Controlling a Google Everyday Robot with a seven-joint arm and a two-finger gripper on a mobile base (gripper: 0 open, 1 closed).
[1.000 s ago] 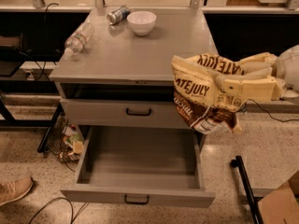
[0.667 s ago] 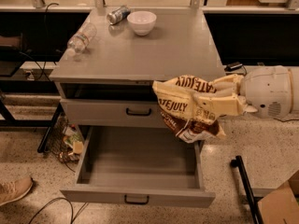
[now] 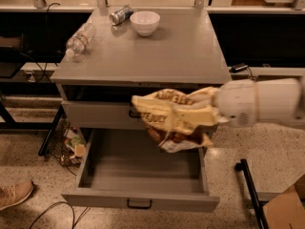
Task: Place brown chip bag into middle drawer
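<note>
Gripper extends from the right, jaws pinching the brown chip bag. The bag hangs in the air above the rear of the open middle drawer, long axis left-right, cavity below.

You've got one view. It sits high in front of the grey cabinet and looks steeply down and back at it. You see the cabinet top from above, straight into the open middle drawer, plus floor on both sides. Mid-range: the cabinet fills most of the frame. The arm comes in from the right edge. The gripper is centre frame, above the drawer, clamped on the brown chip bag.
</note>
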